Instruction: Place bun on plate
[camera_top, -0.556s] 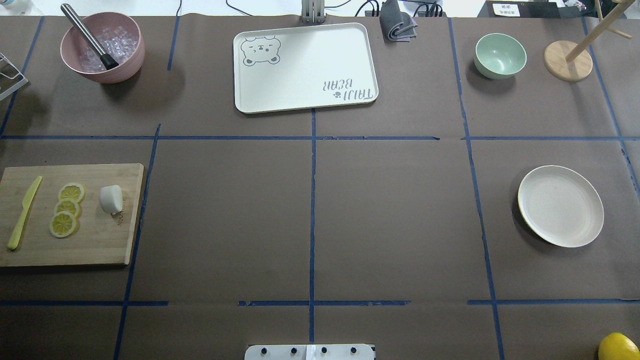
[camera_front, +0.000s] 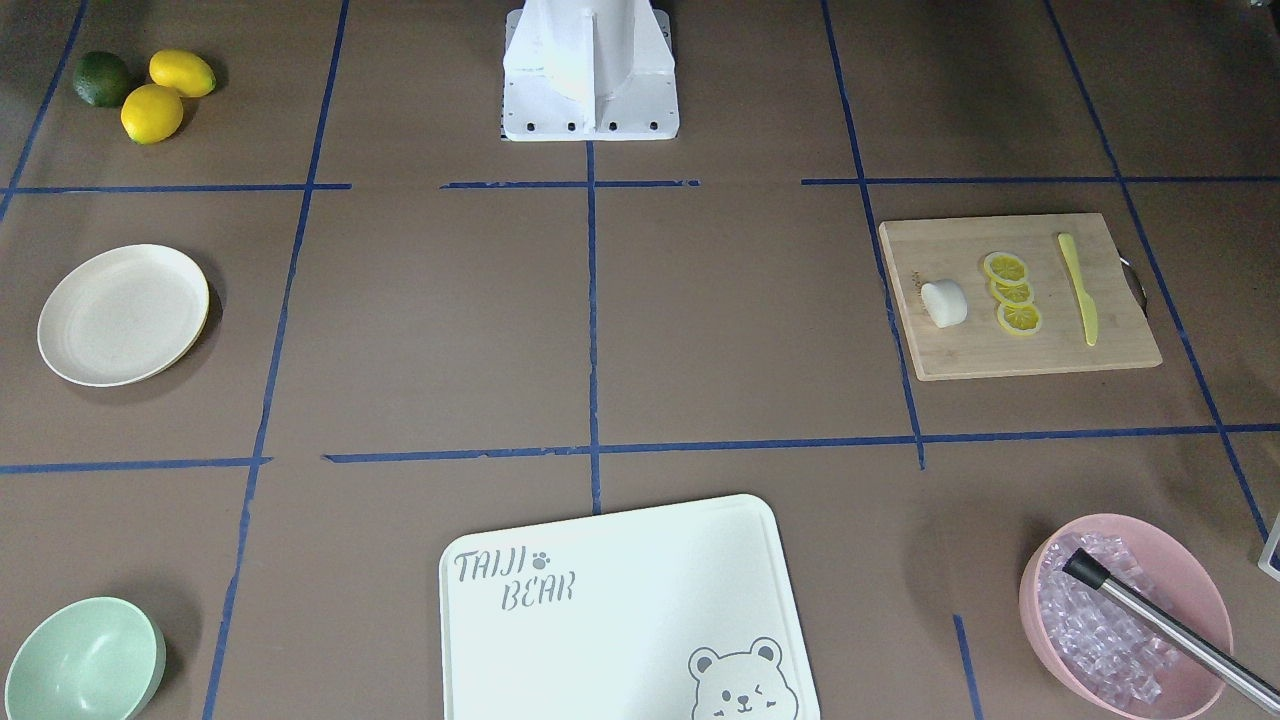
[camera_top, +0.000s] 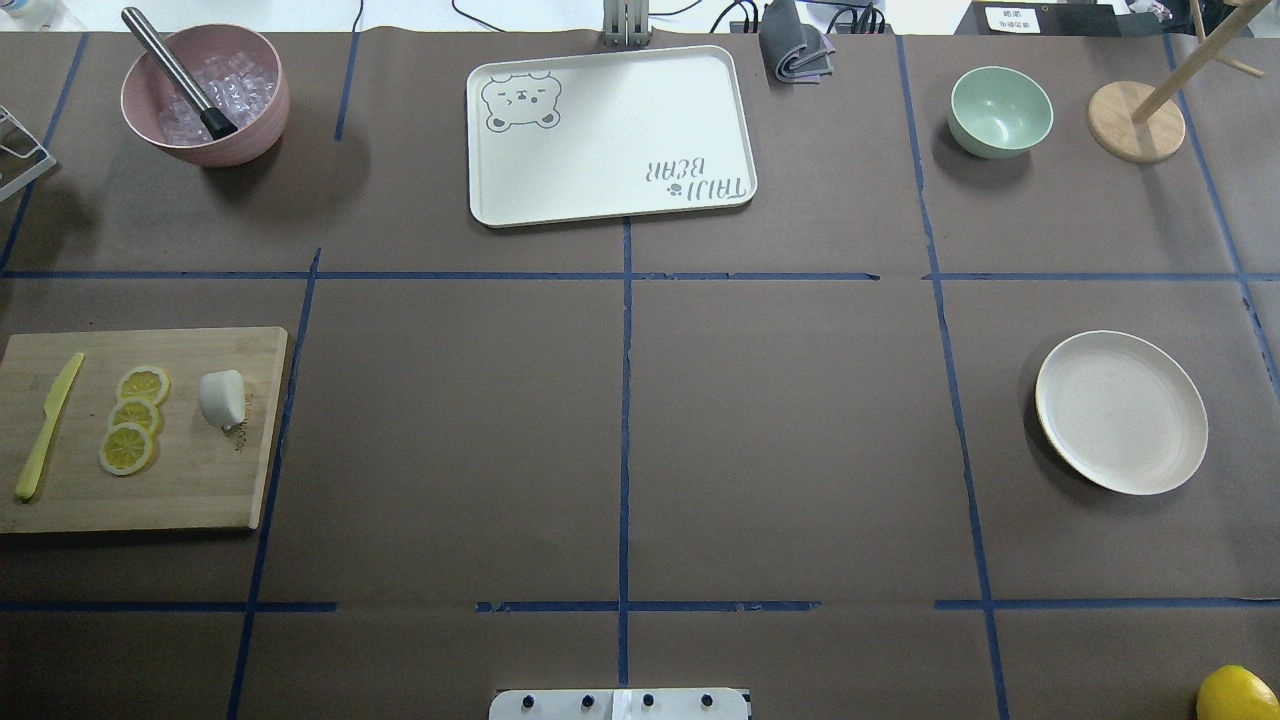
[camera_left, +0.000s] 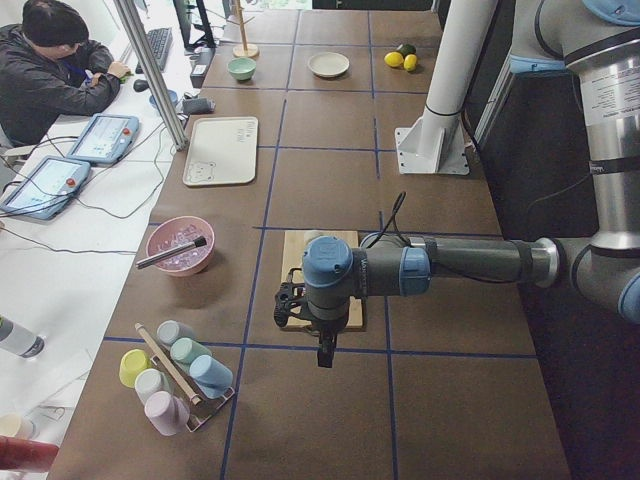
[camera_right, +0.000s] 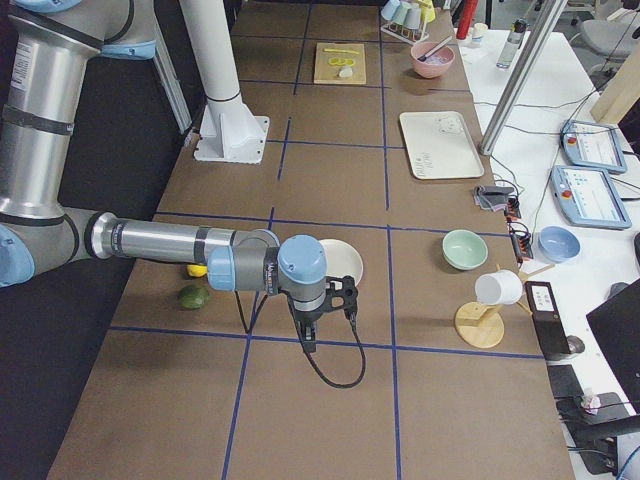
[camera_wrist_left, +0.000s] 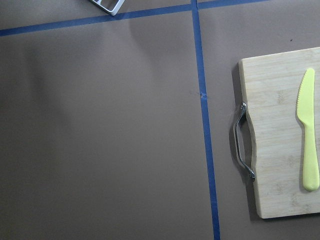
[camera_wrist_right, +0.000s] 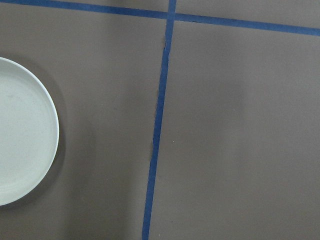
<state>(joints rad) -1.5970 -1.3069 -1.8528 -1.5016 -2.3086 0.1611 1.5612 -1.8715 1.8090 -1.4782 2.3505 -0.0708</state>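
The bun (camera_top: 221, 397) is a small white lump lying on the wooden cutting board (camera_top: 200, 480), right of the lemon slices (camera_top: 132, 418); it also shows as the bun (camera_front: 944, 303). The cream plate (camera_top: 1120, 412) stands far off on the table's right side, with nothing on it. My left gripper (camera_left: 324, 356) hangs above the table at the board's handle end, seen only from the side, so I cannot tell whether it is open or closed. My right gripper (camera_right: 307, 343) hovers just outside the plate (camera_right: 348, 262), also only in a side view. The right wrist view catches the plate's edge (camera_wrist_right: 30, 150).
A yellow knife (camera_top: 47, 427) lies on the board. At the back stand a pink bowl of ice (camera_top: 205, 95), the bear-printed tray (camera_top: 610, 135), a mint bowl (camera_top: 1000, 110) and a wooden stand (camera_top: 1137, 122). Lemons (camera_front: 165, 92) lie near the robot's base. A person (camera_left: 50, 60) sits beyond the table.
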